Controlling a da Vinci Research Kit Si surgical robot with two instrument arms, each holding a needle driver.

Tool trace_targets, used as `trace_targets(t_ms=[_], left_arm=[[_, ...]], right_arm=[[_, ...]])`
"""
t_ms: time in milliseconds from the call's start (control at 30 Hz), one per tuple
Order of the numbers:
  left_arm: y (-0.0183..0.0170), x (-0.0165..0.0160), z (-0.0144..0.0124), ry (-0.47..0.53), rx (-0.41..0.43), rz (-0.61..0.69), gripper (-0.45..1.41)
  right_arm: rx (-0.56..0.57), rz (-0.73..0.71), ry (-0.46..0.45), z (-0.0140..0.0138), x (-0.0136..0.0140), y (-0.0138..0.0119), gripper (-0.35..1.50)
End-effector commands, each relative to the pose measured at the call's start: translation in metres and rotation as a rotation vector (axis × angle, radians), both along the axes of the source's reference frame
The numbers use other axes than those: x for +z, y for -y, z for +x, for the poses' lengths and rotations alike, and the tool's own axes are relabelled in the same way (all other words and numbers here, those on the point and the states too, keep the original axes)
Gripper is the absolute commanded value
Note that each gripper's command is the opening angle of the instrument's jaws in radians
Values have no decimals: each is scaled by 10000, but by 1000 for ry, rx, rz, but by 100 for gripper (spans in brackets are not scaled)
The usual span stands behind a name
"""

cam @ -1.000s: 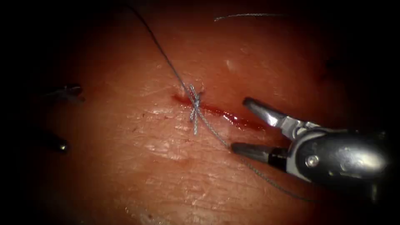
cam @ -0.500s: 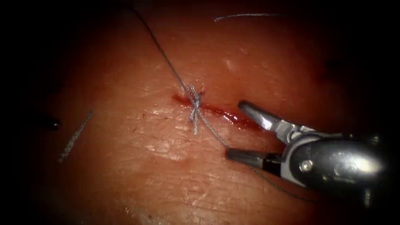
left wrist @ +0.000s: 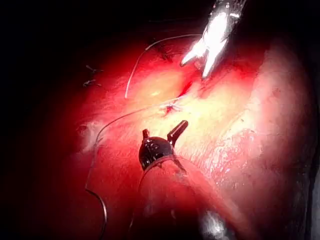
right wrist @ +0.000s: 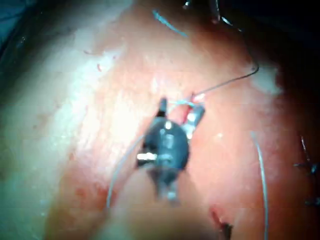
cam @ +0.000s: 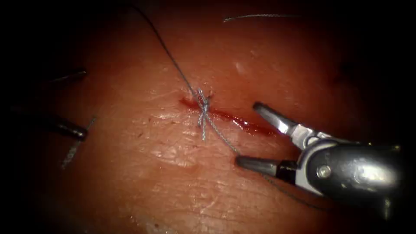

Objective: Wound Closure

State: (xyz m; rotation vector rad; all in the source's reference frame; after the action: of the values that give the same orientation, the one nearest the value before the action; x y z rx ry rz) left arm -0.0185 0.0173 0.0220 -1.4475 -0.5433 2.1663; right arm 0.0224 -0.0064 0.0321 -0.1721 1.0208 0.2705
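My right pincer [cam: 245, 134] gapes empty, straddling the braided grey thread [cam: 219, 134] just right of the knot [cam: 202, 108] on the glistening tissue [cam: 173, 173]; my left pincer [left wrist: 160, 135] stands open, empty too. I judge a careless close could snag the knot's tail or nick the wet red cut [cam: 242, 123].
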Motion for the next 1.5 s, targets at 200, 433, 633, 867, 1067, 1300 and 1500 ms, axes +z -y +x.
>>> trace_targets(t_ms=[200,433,633,867,1067,1300,1500], left_arm=[[-29,23,-65,-73,154,-247,84],[-58,42,-75,-235,240,-418,83],[-63,52,-73,-330,421,-462,83],[-74,70,-87,-400,581,-512,76],[-63,76,-89,-424,680,-561,-45],[-58,53,-108,-423,618,-556,-45],[-60,53,-170,-425,569,-523,-45]], right_arm=[[8,23,-10,-2,2,-3,88],[10,28,-12,-3,1,-3,88],[11,27,-14,-3,1,-3,88],[11,27,-14,-3,1,-3,88],[19,24,-12,-4,0,-3,88],[72,24,-45,-10,-35,-7,81],[12,37,-186,-5,-87,9,77]])
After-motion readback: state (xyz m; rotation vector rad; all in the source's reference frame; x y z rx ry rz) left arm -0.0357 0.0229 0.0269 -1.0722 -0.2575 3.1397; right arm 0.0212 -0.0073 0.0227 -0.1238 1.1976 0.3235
